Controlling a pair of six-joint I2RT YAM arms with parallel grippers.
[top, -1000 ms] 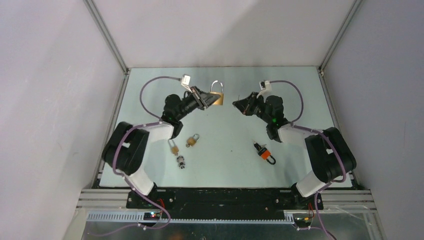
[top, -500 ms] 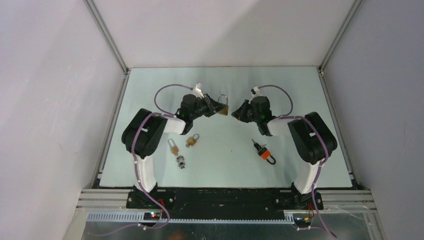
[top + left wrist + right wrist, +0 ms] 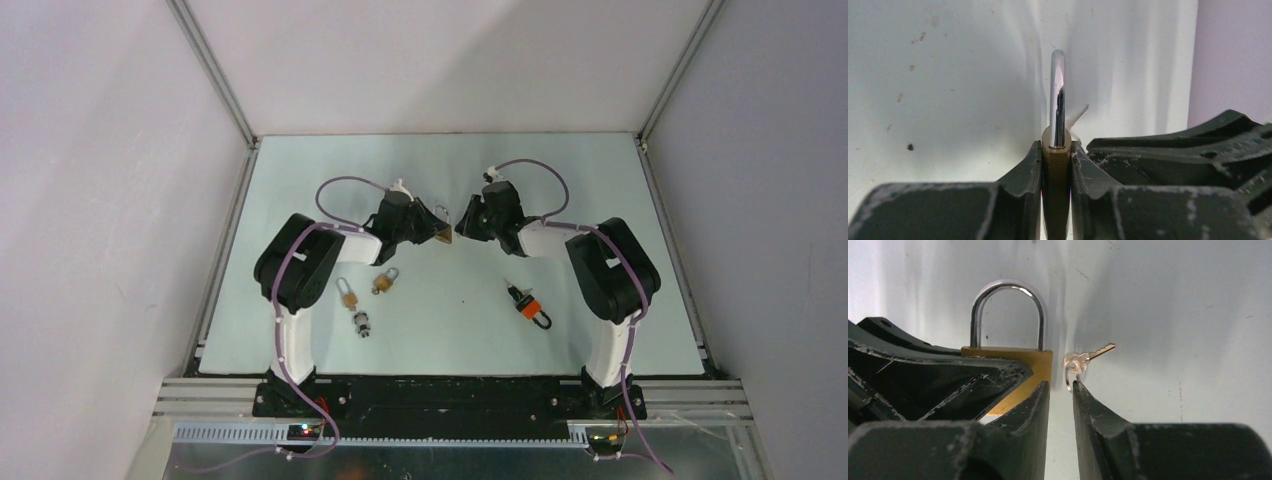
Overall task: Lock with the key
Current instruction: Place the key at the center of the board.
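Observation:
My left gripper (image 3: 1056, 150) is shut on the brass body of a padlock (image 3: 1056, 190), seen edge-on with its steel shackle standing up beyond the fingertips. In the top view this padlock (image 3: 442, 231) is held low over the middle of the table, with the left gripper (image 3: 430, 229) just left of it. My right gripper (image 3: 463, 224) faces it from the right. In the right wrist view the padlock (image 3: 1040, 362) is front-on with its shackle seated in the body. A small key (image 3: 1089, 357) on a ring lies just beyond the right gripper (image 3: 1060, 385), whose jaws stand a narrow gap apart.
Two small brass padlocks (image 3: 346, 294) (image 3: 384, 282) and a small silver lock (image 3: 362, 324) lie on the table in front of the left arm. An orange-bodied padlock (image 3: 530, 305) with a key lies in front of the right arm. White walls enclose the table.
Both arms have folded in towards the table's middle. The left gripper has come down and nearer with the padlock, and the right gripper has closed in beside it.

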